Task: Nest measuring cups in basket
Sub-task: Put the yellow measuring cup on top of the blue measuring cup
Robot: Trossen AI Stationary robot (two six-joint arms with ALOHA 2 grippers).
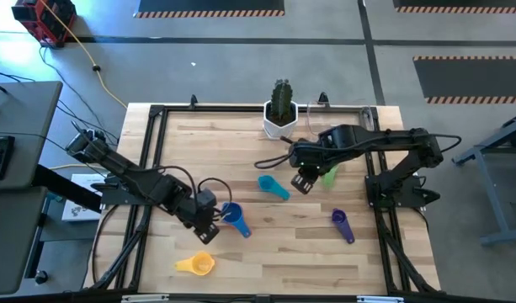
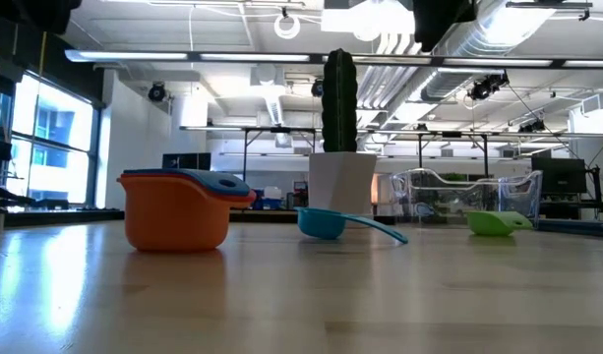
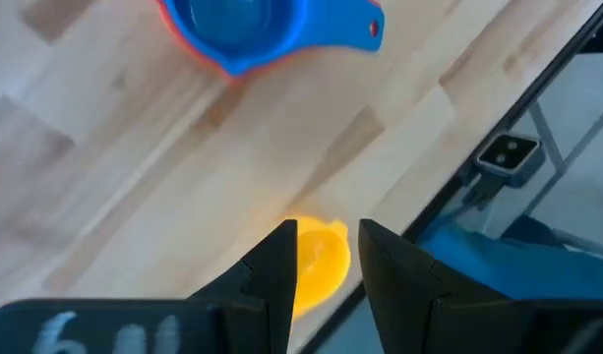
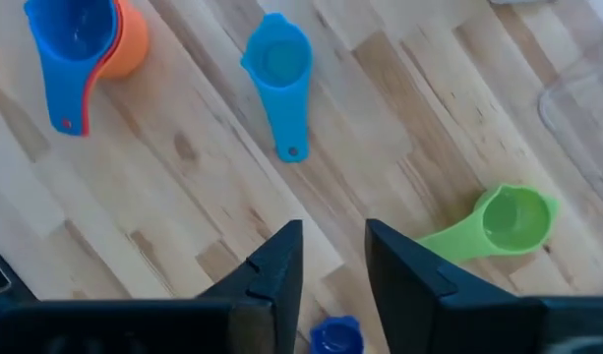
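Nearest me on the desk (image 1: 266,252): yellow cup (image 1: 199,264), lying alone by the front edge.

Next back, left end effector (image 1: 209,229) hovers just beside the blue cup (image 1: 234,217). In the left wrist view I see its fingers (image 3: 276,270) slightly apart, a narrow gap, nothing held.

The blue cup sits nested in the orange cup (image 2: 175,210); a thin red rim shows between them, so a red cup may be in that stack, can't confirm.

Purple cup (image 1: 343,224) lies on the right side, well apart from the others.

Mid-desk: teal cup (image 1: 272,187), handle toward the front right.

Right end effector (image 1: 303,181) hangs above the desk between the teal cup and the green cup (image 1: 329,175). Fingers slightly apart, empty.

Far edge: clear basket (image 2: 466,193), just beside the white pot with cactus (image 1: 280,111). I count 0 cups inside; the green cup lies on the desk in front of it.
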